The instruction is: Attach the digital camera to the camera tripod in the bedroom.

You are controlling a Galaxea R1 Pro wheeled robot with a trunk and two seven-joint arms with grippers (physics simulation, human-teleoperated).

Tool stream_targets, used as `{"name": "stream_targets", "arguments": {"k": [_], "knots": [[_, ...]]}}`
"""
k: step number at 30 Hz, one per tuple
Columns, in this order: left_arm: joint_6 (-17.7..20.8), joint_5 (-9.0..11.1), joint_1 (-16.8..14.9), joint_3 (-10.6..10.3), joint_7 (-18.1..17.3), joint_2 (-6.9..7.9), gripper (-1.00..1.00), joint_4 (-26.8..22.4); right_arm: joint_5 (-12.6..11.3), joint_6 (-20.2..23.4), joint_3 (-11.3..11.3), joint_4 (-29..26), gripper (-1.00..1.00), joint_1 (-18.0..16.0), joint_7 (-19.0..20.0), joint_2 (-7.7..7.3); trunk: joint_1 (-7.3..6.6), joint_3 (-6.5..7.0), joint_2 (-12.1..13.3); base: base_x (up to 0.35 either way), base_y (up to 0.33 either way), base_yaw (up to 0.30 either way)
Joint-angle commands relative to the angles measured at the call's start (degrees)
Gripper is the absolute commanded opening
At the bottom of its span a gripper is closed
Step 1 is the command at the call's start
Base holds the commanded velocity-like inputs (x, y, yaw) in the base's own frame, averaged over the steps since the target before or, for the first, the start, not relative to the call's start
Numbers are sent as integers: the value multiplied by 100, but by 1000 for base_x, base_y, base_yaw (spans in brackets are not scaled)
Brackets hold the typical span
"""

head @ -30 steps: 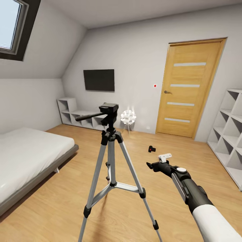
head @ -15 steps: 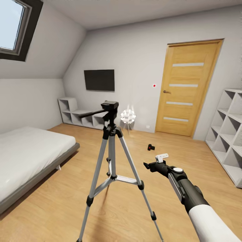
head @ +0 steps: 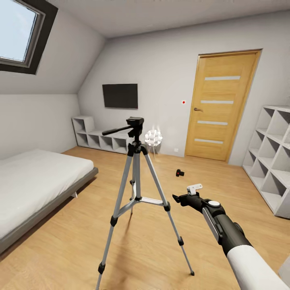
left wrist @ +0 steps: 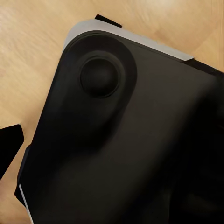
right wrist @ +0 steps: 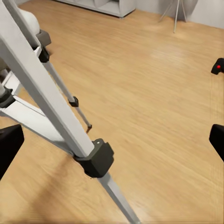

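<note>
The camera tripod [head: 136, 189] stands on the wood floor [head: 80, 241] by the bed [head: 36, 185]. The digital camera [head: 179, 173] lies on the floor past it, near the door [head: 219, 106]. The right gripper [head: 177, 198] looks wide open and holds nothing. No writing can be read; the camera is too small to tell.

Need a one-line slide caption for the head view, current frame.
Attic bedroom: camera tripod standing mid-floor, digital camera lying on the wood floor beyond it, right gripper extended and empty.
</note>
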Motion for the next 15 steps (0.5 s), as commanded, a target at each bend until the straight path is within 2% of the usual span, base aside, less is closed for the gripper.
{"name": "stream_targets", "arguments": {"k": [1,15], "knots": [[-7,2,1,42,-3,-2,100,-6,-3,32,12,-6,100,-3,11,-5,-1,-5,-3,-103,52,0],[-7,2,1,38,-6,-1,100,-6,-45,36,55,37,100,-3,-10,84,-1,-5,-3,-27,14,0]]}}
